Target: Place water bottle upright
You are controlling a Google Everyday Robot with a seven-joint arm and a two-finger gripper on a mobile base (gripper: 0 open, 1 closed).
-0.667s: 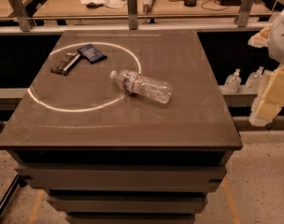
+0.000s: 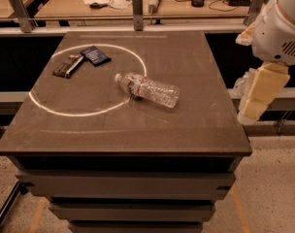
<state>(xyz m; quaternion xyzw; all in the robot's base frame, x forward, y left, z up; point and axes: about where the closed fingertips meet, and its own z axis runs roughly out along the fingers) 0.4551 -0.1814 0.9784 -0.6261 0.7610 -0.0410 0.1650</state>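
Observation:
The water bottle [image 2: 148,89] lies on its side near the middle of the dark table [image 2: 186,125]. It is clear ribbed plastic with a red-and-white band by the neck. Its white cap points left and rests inside a white circle [image 2: 45,109] drawn on the tabletop. My gripper [image 2: 253,108] hangs off the table's right edge, below the white wrist housing [image 2: 281,33]. It is well to the right of the bottle and apart from it, and it holds nothing that I can see.
Inside the circle lie a dark snack bar [image 2: 67,66] and a dark blue packet [image 2: 95,55]. A wooden workbench [image 2: 55,8] with cables and metal posts runs behind the table. Small clear bottles [image 2: 239,86] stand on a shelf behind my gripper.
My arm has moved left, closer to the table's right edge. The bottle and the other objects have not moved.

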